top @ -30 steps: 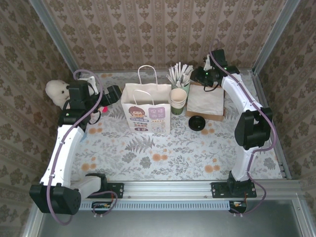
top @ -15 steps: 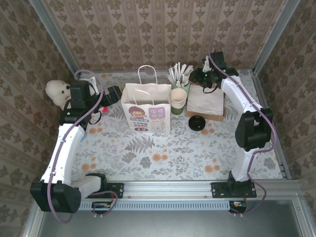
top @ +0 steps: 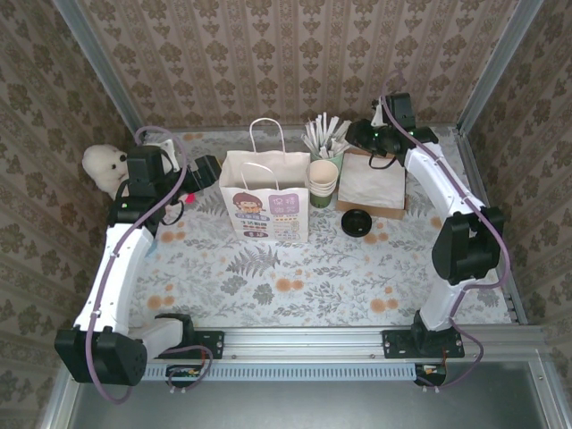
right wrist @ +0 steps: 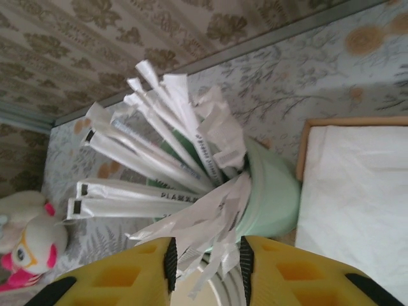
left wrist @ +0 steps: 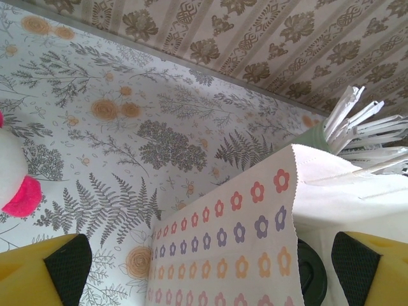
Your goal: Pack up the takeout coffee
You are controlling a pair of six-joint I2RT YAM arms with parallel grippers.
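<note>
Left fingers (left wrist: 60,271) stand wide beside the bag (left wrist: 223,248); the coffee (left wrist: 312,274) sits inside it, dark lid showing. Right fingers (right wrist: 274,271) sit narrow with straws (right wrist: 175,153) between them above a mint cup (right wrist: 274,197); grip unclear.

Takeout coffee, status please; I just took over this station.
Left gripper open at the paper bag's side. Right gripper part-closed around wrapped straws, grip unclear. Lidded coffee apparently inside bag. Cream cups beside bag.

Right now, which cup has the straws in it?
The mint-green cup, behind the stack of cream cups. White wrapped straws stick out of it; the cream cups hold none.
</note>
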